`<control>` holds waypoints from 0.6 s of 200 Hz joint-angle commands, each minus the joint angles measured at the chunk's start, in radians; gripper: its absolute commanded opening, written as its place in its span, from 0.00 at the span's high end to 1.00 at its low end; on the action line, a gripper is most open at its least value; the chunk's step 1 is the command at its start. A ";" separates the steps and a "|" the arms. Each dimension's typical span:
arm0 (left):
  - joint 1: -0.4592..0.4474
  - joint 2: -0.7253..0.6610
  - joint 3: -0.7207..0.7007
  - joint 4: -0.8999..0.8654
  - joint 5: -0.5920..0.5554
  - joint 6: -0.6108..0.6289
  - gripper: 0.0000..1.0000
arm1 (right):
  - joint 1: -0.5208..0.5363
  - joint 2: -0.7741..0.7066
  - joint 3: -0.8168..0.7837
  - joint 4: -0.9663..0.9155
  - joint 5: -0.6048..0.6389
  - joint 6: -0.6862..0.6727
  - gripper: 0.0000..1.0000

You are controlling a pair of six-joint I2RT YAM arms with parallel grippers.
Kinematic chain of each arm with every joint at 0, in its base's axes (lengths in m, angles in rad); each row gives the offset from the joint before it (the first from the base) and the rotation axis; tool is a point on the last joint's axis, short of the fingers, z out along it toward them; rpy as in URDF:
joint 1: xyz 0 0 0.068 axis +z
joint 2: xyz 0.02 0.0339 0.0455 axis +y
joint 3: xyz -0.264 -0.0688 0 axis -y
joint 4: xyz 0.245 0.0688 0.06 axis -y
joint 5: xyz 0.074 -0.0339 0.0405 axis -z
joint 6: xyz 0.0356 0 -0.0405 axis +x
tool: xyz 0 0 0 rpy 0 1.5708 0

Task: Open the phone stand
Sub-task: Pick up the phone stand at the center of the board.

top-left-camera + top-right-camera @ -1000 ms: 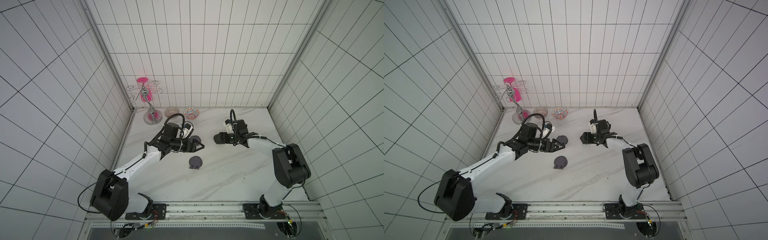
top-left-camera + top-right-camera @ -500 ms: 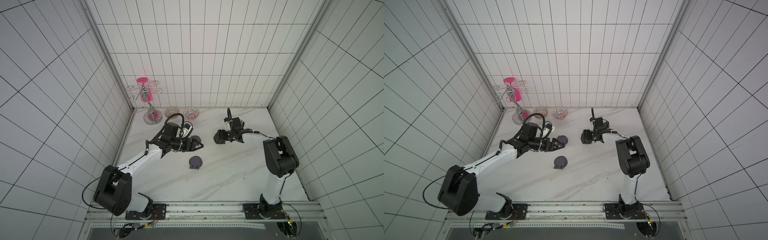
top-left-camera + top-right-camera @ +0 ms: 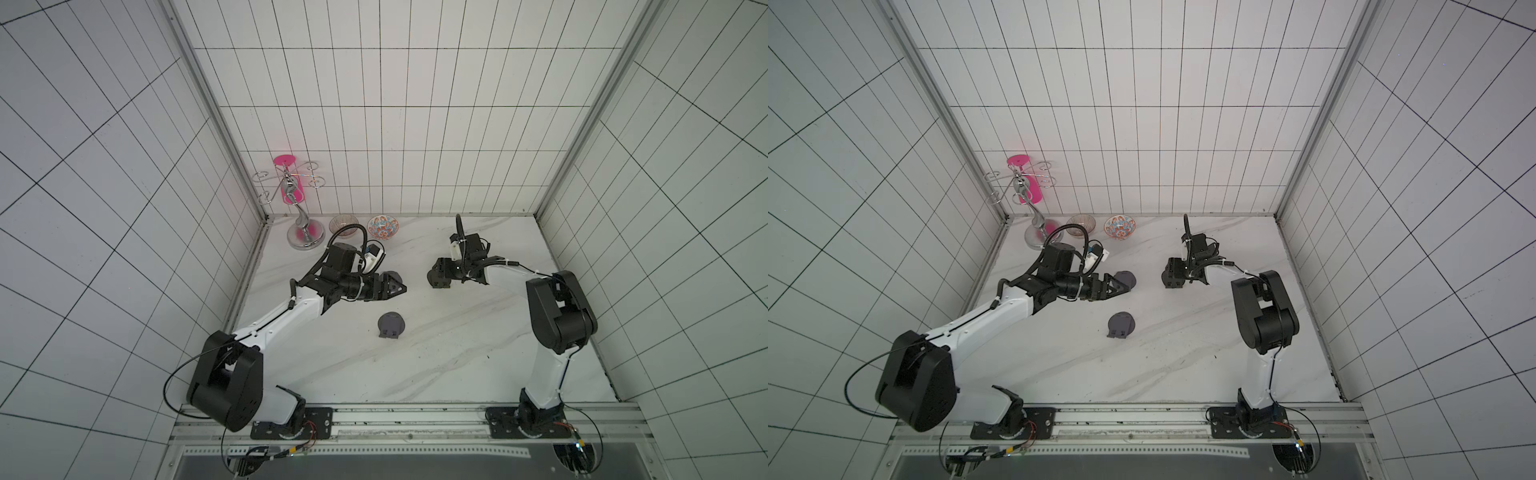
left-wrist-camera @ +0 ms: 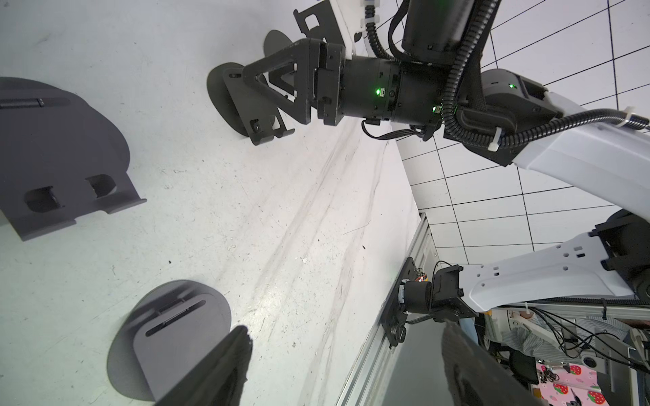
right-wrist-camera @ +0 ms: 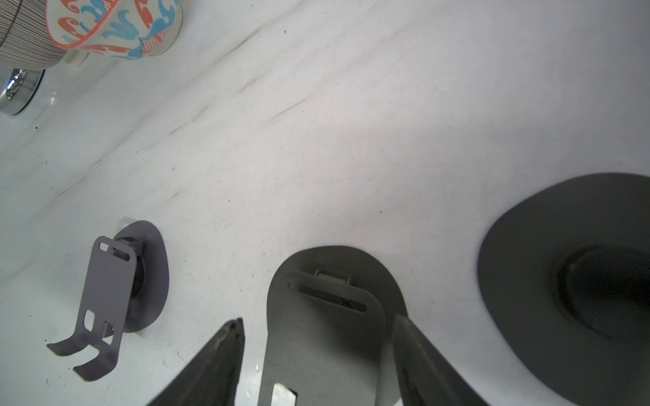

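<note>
Front tabletop [image 3: 457, 365] free; phone stand [image 3: 391, 326] mid-table, bowl [image 3: 382, 227], rack [image 3: 306, 239] in far corner

On the marble bench [image 3: 457, 357], a chrome wire rack [image 3: 306, 240] is set in the far left corner. A striped bowl [image 3: 344, 224] and a patterned orange-and-blue bowl [image 3: 382, 227] are placed side by side next to it.

Three phone stands [image 3: 391, 327] [image 3: 1126, 277] [image 5: 327, 316] show clearly on the table [image 3: 457, 353]: one near its middle, one behind that, one further right. A dark disc [image 5: 520, 253], only partly seen in the right wrist view, may be a fourth. Two bowls [image 3: 344, 224] [image 3: 382, 227] sit along the back edge, one striped, one patterned. In the back-left corner are one chrome rack [image 3: 306, 240] and one pink cylinder [image 3: 284, 159].
</note>
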 commanded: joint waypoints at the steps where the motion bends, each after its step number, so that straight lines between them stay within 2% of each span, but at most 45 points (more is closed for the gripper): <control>1: 0.005 0.000 0.028 0.017 0.009 0.013 0.13 | -0.010 0.005 0.003 -0.012 0.035 -0.003 0.30; 78: 0.004 -0.001 0.032 0.013 0.020 0.015 0.13 | -0.015 0.067 0.027 0.000 -0.049 0.003 0.32; 120: 0.005 0.001 0.028 0.011 0.023 0.019 0.13 | -0.014 0.074 0.017 0.047 -0.129 0.046 0.37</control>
